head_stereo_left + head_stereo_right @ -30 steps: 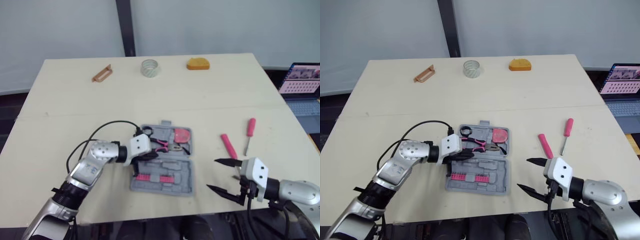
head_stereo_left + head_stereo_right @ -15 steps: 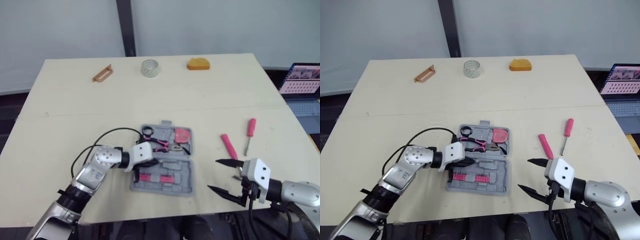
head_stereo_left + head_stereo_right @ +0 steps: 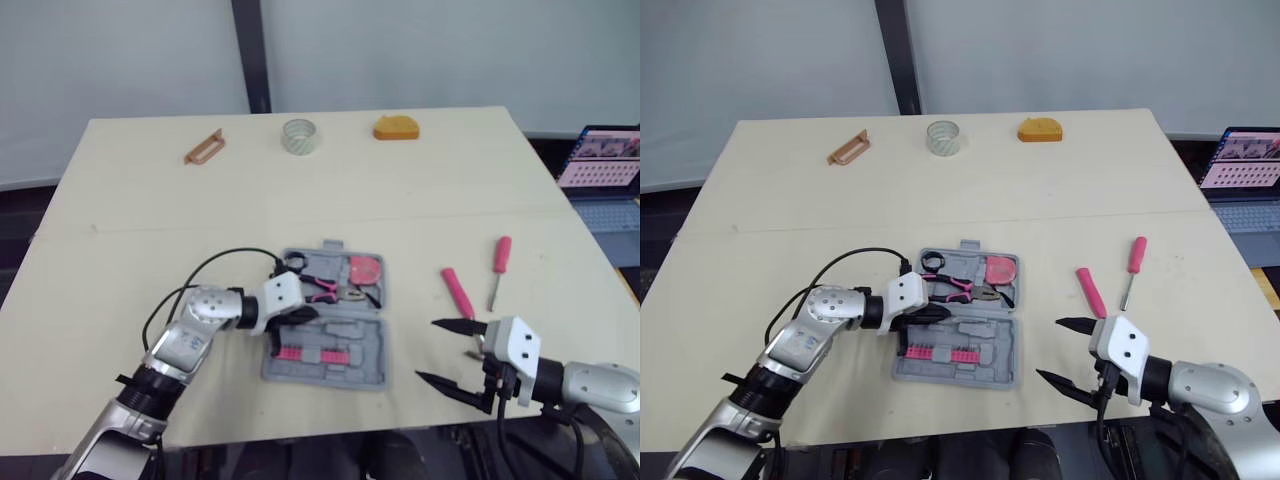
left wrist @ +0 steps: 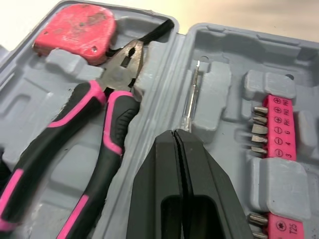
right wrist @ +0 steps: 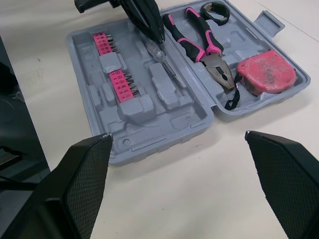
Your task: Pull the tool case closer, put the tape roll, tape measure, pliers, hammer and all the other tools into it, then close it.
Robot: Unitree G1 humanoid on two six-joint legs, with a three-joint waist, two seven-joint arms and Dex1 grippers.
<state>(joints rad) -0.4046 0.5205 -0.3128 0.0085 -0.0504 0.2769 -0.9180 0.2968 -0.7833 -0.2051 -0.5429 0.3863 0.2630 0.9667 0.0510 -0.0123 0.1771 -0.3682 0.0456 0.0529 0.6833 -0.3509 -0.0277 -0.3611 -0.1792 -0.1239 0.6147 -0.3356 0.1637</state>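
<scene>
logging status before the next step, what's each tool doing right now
Left tool: closed, tips at a small screwdriver in the tool case; grip on it cannot be told.
Right tool: open, holding nothing.

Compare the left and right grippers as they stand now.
The left gripper has its jaws shut; the right gripper has its jaws spread wide. The left gripper sits low inside the open tool case, tips by a thin screwdriver; the right gripper hangs over the table, right of the case. Both are black and two-fingered.
</scene>
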